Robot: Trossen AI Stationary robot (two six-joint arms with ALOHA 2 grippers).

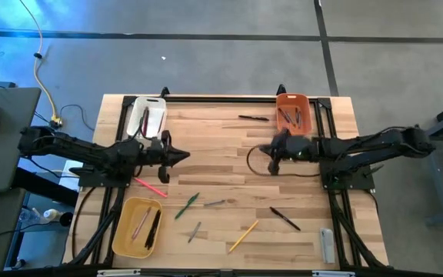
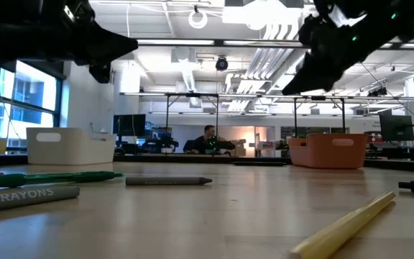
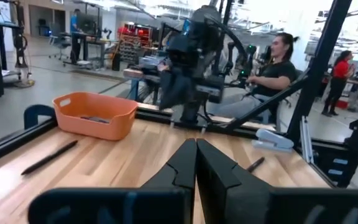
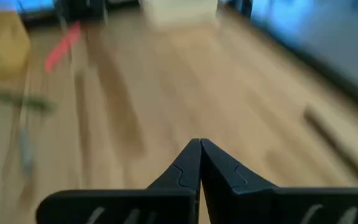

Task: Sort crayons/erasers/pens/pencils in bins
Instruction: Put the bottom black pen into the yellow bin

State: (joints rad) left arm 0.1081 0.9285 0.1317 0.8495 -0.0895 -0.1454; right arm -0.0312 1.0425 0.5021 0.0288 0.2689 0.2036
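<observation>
Loose sticks lie flat on the wooden table: a red one [image 1: 150, 187], a green one [image 1: 188, 205], two grey ones [image 1: 214, 203] [image 1: 194, 231], a yellow one [image 1: 243, 236] and two black ones [image 1: 284, 218] [image 1: 254, 118]. The white bin [image 1: 146, 117] stands far left, the orange bin [image 1: 293, 111] far right, and the yellow bin [image 1: 137, 225] near left. My left gripper [image 1: 181, 156] [image 3: 196, 144] is shut and empty, raised above the table near the white bin. My right gripper [image 1: 266, 150] [image 4: 200, 144] is shut and empty, raised beside the orange bin. The two grippers point toward each other.
A grey stapler lies at the near right corner. The orange bin holds several dark sticks, and the yellow bin holds a black and a pink one. Black rails [image 1: 221, 98] frame the table. People [image 3: 278, 59] are in the room beyond. Bare wood lies between the grippers.
</observation>
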